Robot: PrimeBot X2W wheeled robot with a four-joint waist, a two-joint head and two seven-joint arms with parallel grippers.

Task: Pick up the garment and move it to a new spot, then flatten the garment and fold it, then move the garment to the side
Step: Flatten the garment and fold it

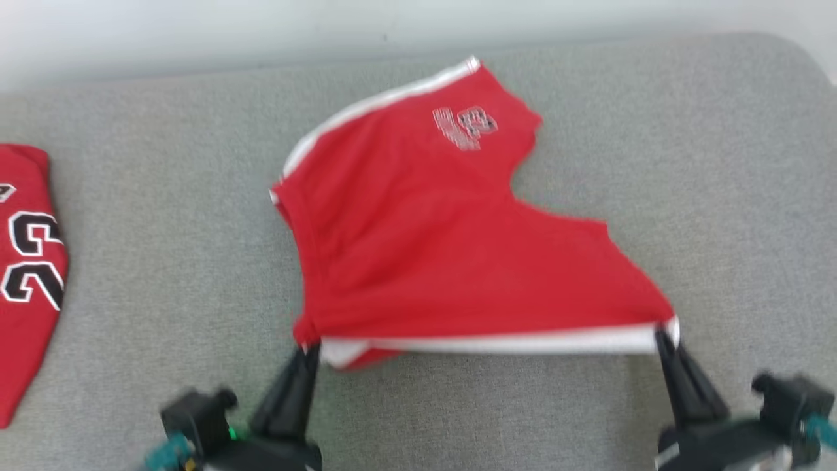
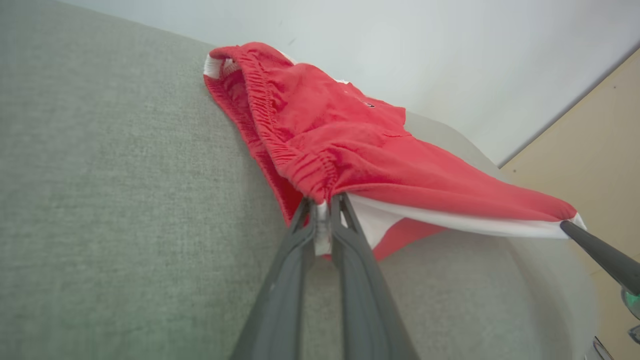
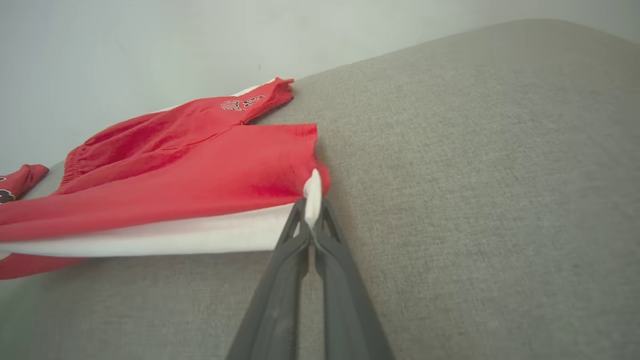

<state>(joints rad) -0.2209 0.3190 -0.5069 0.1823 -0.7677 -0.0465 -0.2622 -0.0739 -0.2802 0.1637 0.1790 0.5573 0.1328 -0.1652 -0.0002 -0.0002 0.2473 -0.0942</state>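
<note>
The garment (image 1: 431, 248) is a pair of red shorts with white side stripes and a small logo, stretched over the grey cushion. My left gripper (image 1: 307, 347) is shut on its near-left corner by the elastic waistband (image 2: 295, 165), pinching red and white cloth (image 2: 322, 210). My right gripper (image 1: 666, 332) is shut on the near-right corner, clamping the white stripe (image 3: 313, 192). The near edge hangs taut between the two grippers, lifted off the cushion. The far leg of the garment (image 3: 250, 102) lies flat on the surface. The right gripper's finger (image 2: 600, 255) also shows in the left wrist view.
A second red jersey piece with black-and-white numbers (image 1: 26, 275) lies at the left edge of the grey cushion (image 1: 719, 163). A pale wall (image 1: 196, 33) runs behind. The cushion's rounded right end (image 2: 545, 280) borders a beige panel (image 2: 600, 150).
</note>
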